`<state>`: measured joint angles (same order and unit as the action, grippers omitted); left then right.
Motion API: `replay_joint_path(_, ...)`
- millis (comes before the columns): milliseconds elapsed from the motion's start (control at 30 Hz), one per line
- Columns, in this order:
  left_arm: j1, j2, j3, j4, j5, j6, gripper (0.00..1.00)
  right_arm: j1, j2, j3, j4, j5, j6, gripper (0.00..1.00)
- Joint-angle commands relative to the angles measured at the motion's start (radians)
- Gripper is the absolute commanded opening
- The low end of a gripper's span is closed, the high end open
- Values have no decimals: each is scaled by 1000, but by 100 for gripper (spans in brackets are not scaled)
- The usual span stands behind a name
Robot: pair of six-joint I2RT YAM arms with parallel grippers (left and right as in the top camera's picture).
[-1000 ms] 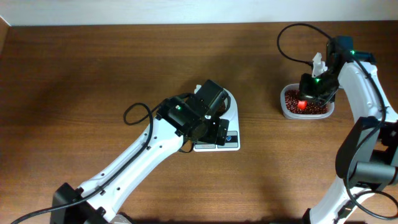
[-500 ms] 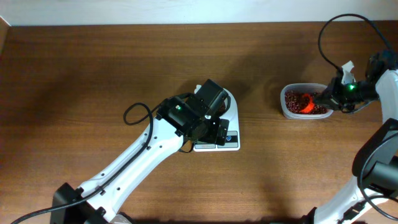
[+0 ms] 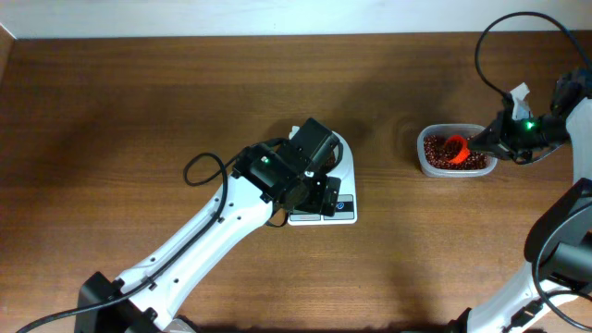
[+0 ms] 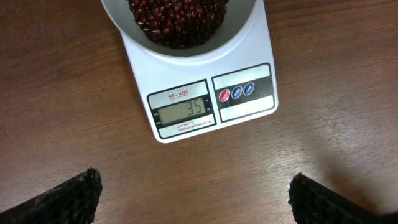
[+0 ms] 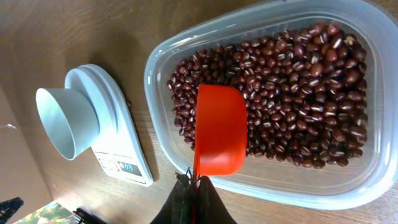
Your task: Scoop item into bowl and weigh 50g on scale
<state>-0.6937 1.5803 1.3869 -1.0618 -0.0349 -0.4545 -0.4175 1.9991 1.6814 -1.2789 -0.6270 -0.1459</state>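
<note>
The white bowl [image 4: 244, 30] stands on the white scale [image 4: 205, 68] with a heap of dark reddish-brown beans [image 4: 177, 22] in it; the display [image 4: 185, 111] reads 35. My left gripper [image 4: 196, 196] hovers above the scale, open and holding nothing. In the overhead view its wrist hides most of the bowl. My right gripper [image 5: 194, 190] is shut on the handle of a red scoop [image 5: 219, 130]. The scoop's cup rests on the beans [image 5: 298, 87] in the clear tub [image 5: 267, 183], its smooth outside facing the camera.
The tub [image 3: 427, 166] sits at the right of the table, a hand's width from the scale [image 3: 344, 211]. My left arm [image 3: 203, 240] runs diagonally from the front left. The right arm [image 3: 564, 120] and its cable loop stand along the right edge.
My right gripper has swung from above the tub out to its right side and risen a little. The left arm has not moved.
</note>
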Motion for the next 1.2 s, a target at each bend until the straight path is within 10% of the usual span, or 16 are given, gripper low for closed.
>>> replay_joint_path(0, -4, 7, 13, -1, -14, -9, 99, -4, -9, 24, 12, -32, -20, 4)
replay_joint_path(600, -4, 7, 13, -1, -14, -9, 99, -56, -9, 26, -31, -365, -20, 4)
replay_joint_path(1167, -4, 7, 13, -1, -14, -9, 99, 559, -9, 26, 244, -365, 4, 4)
